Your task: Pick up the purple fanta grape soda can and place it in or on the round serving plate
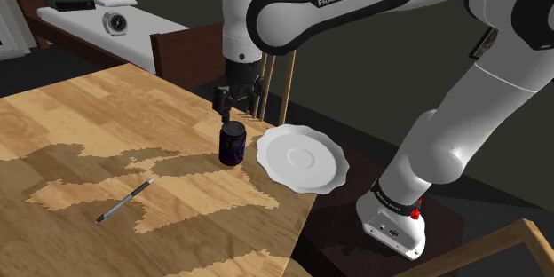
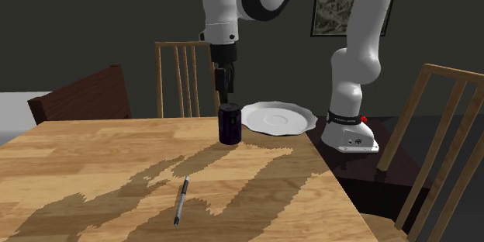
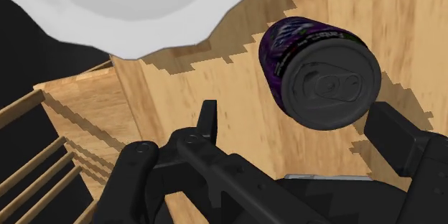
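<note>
Black gripper (image 1: pixel 233 114) is hovering just above the upright purple soda can (image 1: pixel 233 146) — fingers (image 3: pixel 391 133) spread wide, seemingly touching nothing. Can is standing on the wooden table (image 1: pixel 89 133), just beside the white plate (image 1: pixel 302 158).

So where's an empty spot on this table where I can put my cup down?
The biggest bare patch of table is the wood to the shoulder view's left of the can, beyond the pen. Another free strip runs between pen and can. It is crowded at the corner, where can, white plate and the open gripper above the can sit close.
</note>
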